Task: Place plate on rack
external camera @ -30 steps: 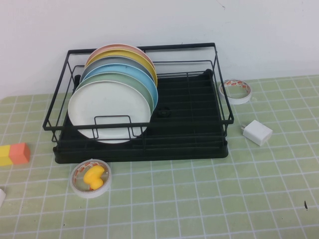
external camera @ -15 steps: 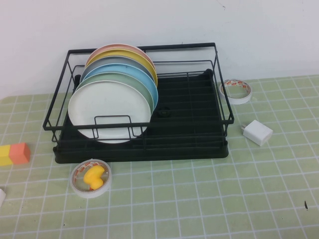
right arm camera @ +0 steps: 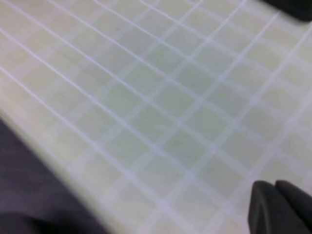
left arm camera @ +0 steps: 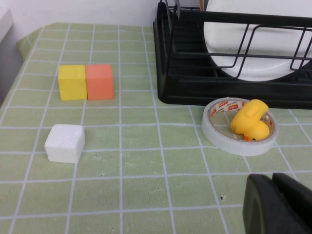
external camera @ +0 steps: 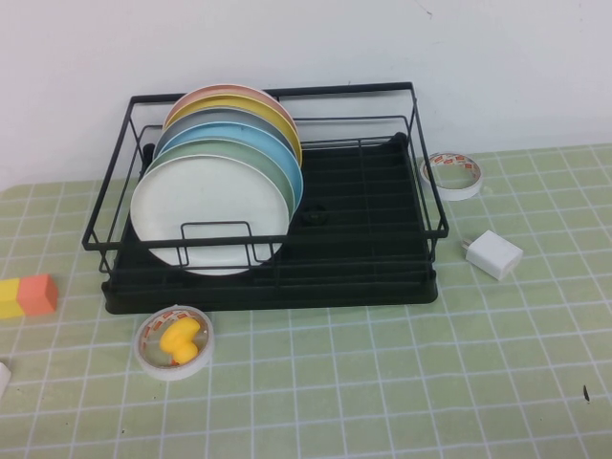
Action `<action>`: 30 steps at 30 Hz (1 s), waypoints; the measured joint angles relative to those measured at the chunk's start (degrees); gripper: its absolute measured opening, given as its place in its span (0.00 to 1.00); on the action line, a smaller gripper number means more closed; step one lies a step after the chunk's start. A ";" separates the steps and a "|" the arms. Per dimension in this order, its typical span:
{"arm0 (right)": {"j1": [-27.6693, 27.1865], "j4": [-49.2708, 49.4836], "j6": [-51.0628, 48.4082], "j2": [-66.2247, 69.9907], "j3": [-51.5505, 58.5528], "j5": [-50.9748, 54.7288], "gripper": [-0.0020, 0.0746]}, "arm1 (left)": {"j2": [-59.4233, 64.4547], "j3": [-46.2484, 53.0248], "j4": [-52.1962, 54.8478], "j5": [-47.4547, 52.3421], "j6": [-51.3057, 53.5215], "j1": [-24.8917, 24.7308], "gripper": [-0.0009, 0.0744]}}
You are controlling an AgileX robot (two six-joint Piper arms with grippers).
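The white plate (external camera: pixel 206 215) stands upright in the front slot of the black wire rack (external camera: pixel 382 277), ahead of mint-green, light blue, yellow and pink plates. In the left wrist view the plate (left arm camera: pixel 253 53) shows behind the rack's wires (left arm camera: pixel 185 83). My left gripper (left arm camera: pixel 273 183) is shut and empty, high over the table near the rack's front left. My right gripper (right arm camera: pixel 275 187) is shut and empty over bare green grid cloth. Neither gripper shows in the high view.
A tape ring with a yellow duck (external camera: pixel 175 342) lies before the rack; it also shows in the left wrist view (left arm camera: pixel 249 121). Yellow and orange blocks (external camera: pixel 27 295) and a white block (left arm camera: pixel 65 142) are at left. Another tape ring (external camera: pixel 452 174) and a white charger (external camera: pixel 493 254) are at right.
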 joint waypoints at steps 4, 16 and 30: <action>-4.27 -4.75 -6.97 -3.80 0.00 0.00 0.02 | 0.00 0.00 -0.10 0.00 0.00 0.00 0.01; -29.97 -6.47 -8.79 -18.15 0.29 -0.22 0.02 | 0.00 0.00 -0.21 0.00 0.00 0.00 0.01; -45.67 -1.34 -8.07 -24.75 19.28 -20.46 0.02 | 0.00 0.00 -0.32 0.03 0.00 0.00 0.01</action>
